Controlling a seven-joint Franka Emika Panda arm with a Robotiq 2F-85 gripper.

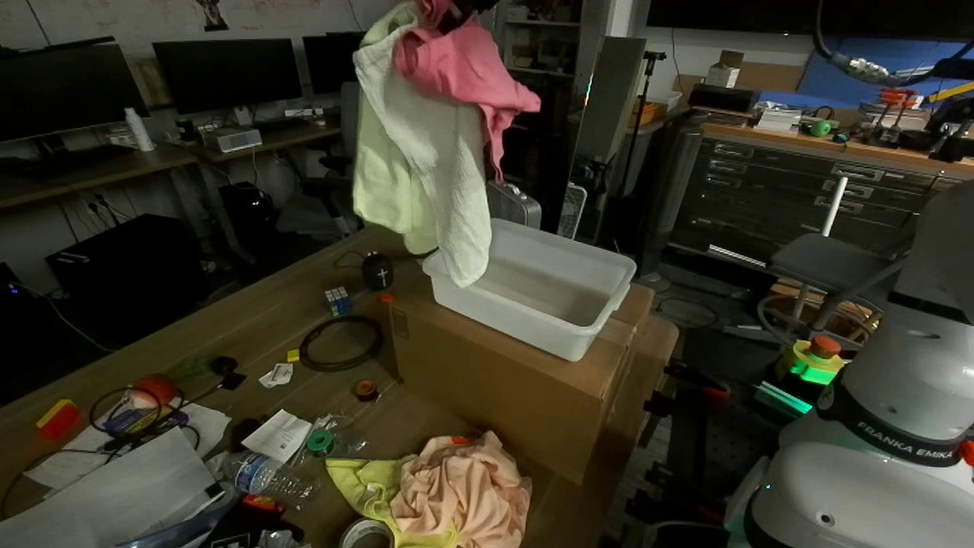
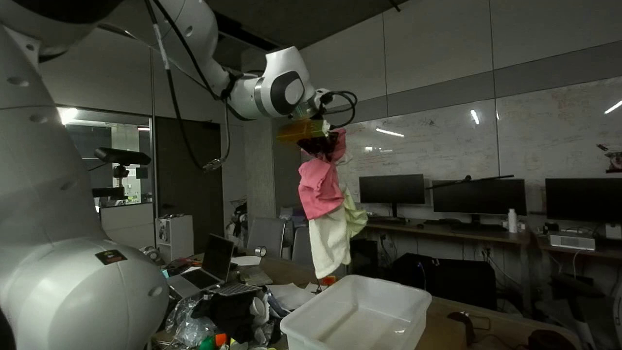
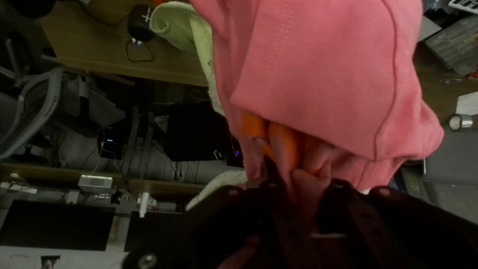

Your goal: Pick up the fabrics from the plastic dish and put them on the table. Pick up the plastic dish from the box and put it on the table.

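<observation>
Near, on the wooden table [image 1: 417,415], a peach cloth [image 1: 460,483] lies soft and crumpled, touching a yellow cloth [image 1: 373,483]; a roll of tape [image 1: 365,525] sits just beside. Left of them in an exterior view I see a clear, ridged bottle [image 1: 293,485]; I can't tell what is in it. Farther off, the flat-sided cardboard box [image 1: 494,380] bears the white plastic dish [image 1: 510,316], rectangular and round-cornered; I can see down to its smooth floor. Higher up, I have the gripper [image 3: 298,183] clamped on a smooth pink cloth [image 1: 456,65] with a stitched seam. Fuzzy towelling [image 1: 441,152], white and light green, hangs with it, its lower end near the dish's rim; touching or apart, I can't tell. At far left, flat black monitors [image 1: 228,70] stand on desks [image 1: 163,158].
</observation>
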